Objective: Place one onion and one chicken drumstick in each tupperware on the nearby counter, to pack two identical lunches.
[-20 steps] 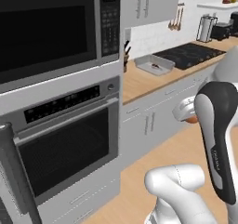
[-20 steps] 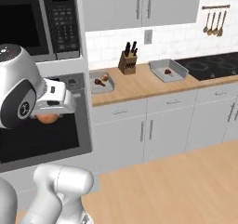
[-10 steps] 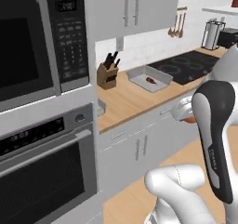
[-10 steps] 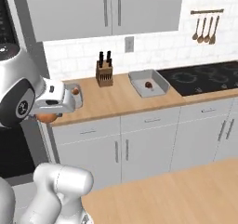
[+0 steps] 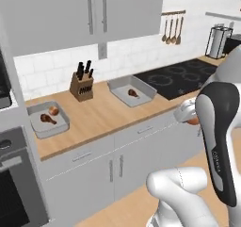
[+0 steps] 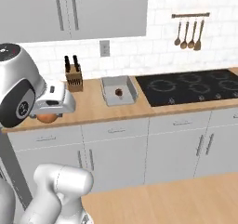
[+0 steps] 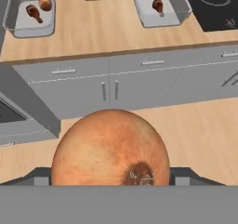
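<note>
While the base has driven along from the oven wall, the long light-brown wooden counter (image 5: 101, 120) is now faced. At ten o'clock, one shallow grey tupperware (image 7: 14, 17) is already packed; at one o'clock, the other (image 7: 182, 10) lacks an onion. A round orange-brown onion (image 7: 110, 148) is clasped in the widely spread gripper (image 6: 47, 117).

A long light-brown wooden worktop (image 5: 103, 120) over pale grey cabinets carries two shallow grey tupperware trays, the left tray (image 5: 47, 119) and the right tray (image 5: 131, 90), with a knife block (image 5: 81, 85) standing between them near the wall.
</note>
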Robot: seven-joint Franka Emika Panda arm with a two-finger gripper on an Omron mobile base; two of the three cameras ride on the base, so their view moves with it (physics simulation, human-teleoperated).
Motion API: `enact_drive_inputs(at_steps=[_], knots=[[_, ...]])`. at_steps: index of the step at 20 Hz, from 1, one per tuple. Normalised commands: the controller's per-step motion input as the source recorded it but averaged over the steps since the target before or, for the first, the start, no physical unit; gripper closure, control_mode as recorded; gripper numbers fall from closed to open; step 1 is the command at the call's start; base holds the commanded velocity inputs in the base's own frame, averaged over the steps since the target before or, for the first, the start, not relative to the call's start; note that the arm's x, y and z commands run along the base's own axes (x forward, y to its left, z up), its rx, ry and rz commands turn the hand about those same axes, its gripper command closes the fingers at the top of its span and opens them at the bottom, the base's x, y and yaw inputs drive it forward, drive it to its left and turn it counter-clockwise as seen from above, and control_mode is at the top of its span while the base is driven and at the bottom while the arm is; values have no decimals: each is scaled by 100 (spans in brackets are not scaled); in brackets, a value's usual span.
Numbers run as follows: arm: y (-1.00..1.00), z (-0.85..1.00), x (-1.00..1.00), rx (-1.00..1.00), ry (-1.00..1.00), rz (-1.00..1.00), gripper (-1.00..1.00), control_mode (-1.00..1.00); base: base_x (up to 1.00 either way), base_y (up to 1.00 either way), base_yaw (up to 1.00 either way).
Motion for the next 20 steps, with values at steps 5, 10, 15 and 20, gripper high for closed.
enact_drive_inputs(at_steps=[5,10,15,20], knots=[[0,0,0,0,0,0,100,100,25,-65,40],[0,0,0,0,0,0,100,100,77,-9,21],[0,0,0,0,0,0,100,100,85,-23,0],[0,0,0,0,0,0,100,100,35,-78,8]])
